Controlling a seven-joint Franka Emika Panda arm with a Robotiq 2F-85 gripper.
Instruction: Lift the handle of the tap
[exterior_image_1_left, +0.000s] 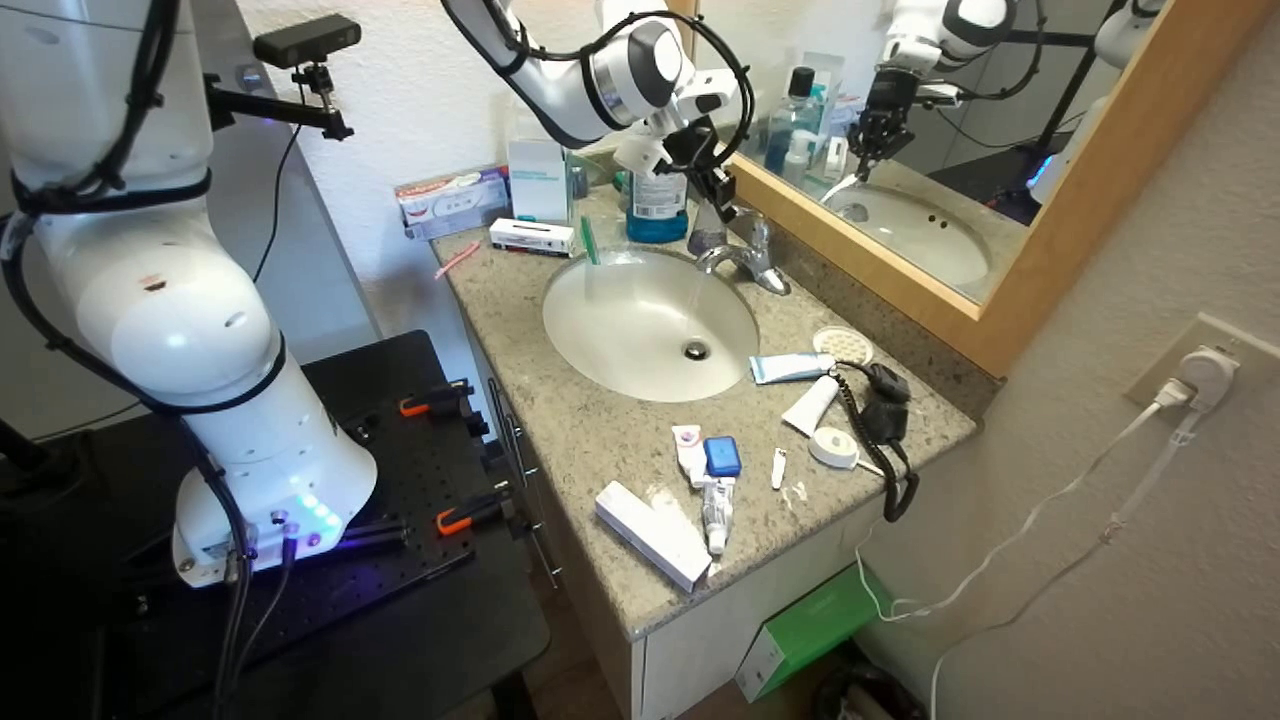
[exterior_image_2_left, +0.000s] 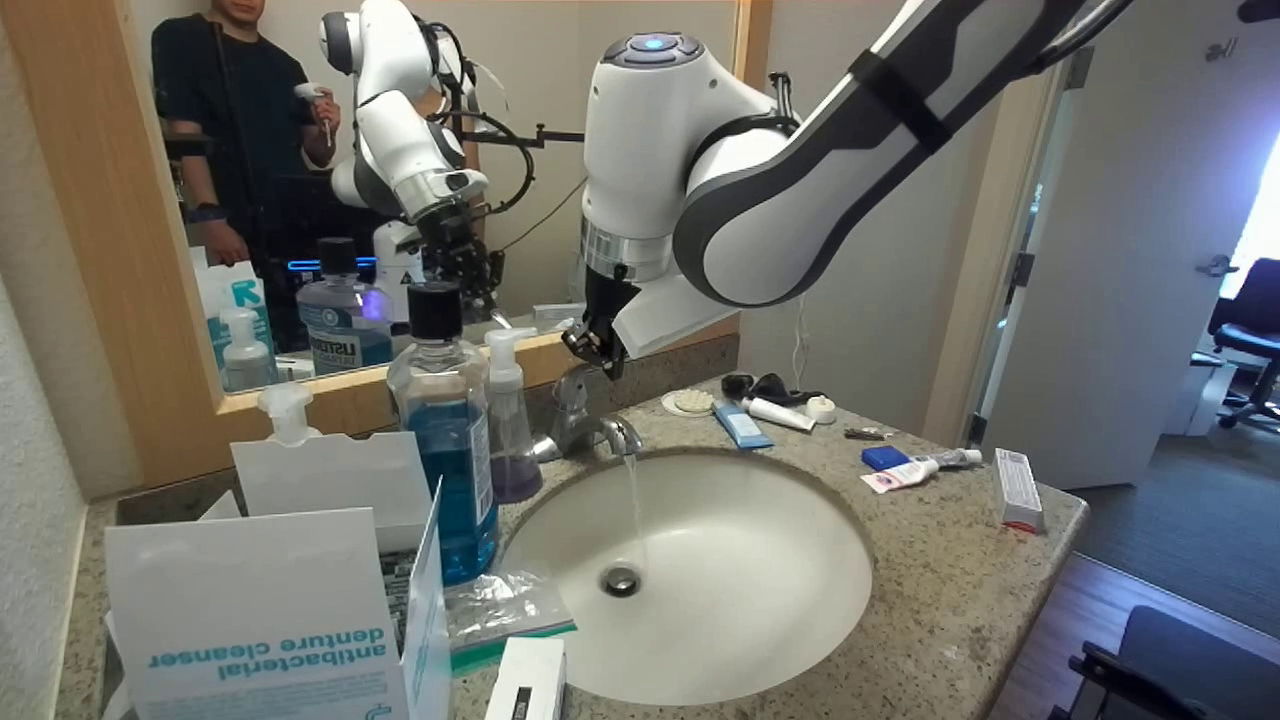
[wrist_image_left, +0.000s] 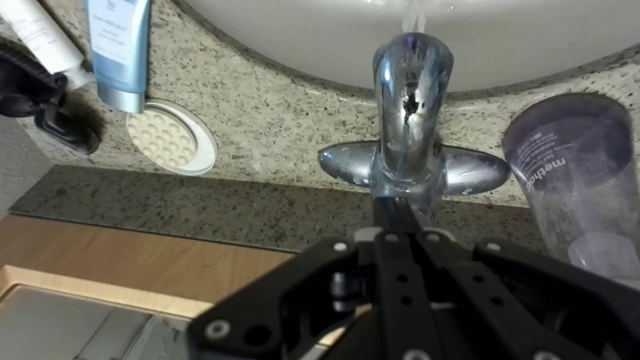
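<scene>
Tap (wrist_image_left: 407, 150): shiny chrome, fixed on the tabletop (exterior_image_2_left: 950, 590) at the sink's (exterior_image_2_left: 760, 600) edge. Short spout (exterior_image_2_left: 617, 434) reaches over the sink and discharges a thin stream of water (exterior_image_2_left: 635, 495). Handle (exterior_image_2_left: 572, 392): chrome, topping the tap, standing roughly upright; mostly hidden in the wrist view.

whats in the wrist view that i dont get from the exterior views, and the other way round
Only the wrist view: readable "method" lettering on the purple soap bottle.

Only the exterior views, and in both: the robot arm, the Listerine mouthwash bottle, the sink's drain, the small blue case and the long white box.

Shared: the tap, part or all of the sink, the soap bottle itself, the light-blue tube and the gripper's fingers.
</scene>
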